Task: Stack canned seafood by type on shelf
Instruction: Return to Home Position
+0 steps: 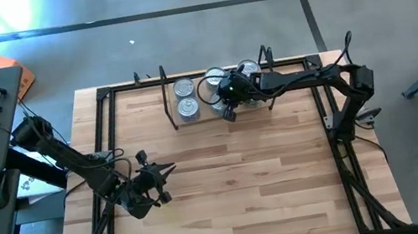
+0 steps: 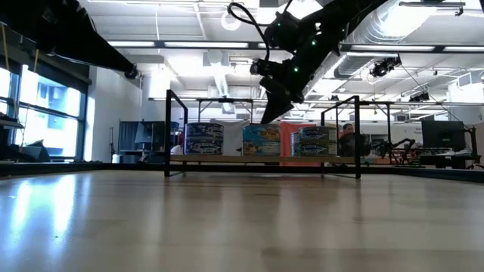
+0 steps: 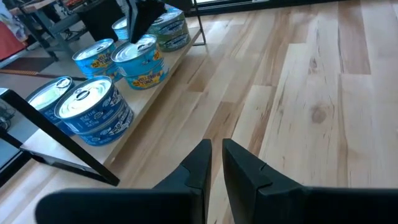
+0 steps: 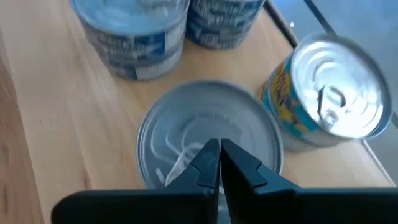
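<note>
Wood, pale and bare, makes up the counter (image 1: 249, 204), with black rails around it. At its far edge stands the shelf (image 1: 171, 110), a light board in a black wire frame with upright end loops.

The right arm (image 1: 339, 82) reaches from the counter's right side across to the shelf. The left arm (image 1: 72, 161) is held well above the near-left part of the counter, well apart from the shelf.

All the canned seafood (image 1: 187, 108) sits on the shelf board, grouped by label. Dark blue tins (image 3: 93, 109) are at the left end, light blue and yellow tins (image 3: 140, 59) are beside them, and green ones (image 3: 169, 28) are farther along. In the low view the tins appear stacked two high.

The right claw (image 4: 219, 148) hangs just above a silver-lidded tin (image 4: 186, 118). Its fingers are drawn narrow, almost together, and hold nothing. A yellow-and-blue tin (image 4: 329, 93) stands just beside that one.

The left claw (image 3: 216, 149) points across bare counter, its fingers equally narrow and empty.
</note>
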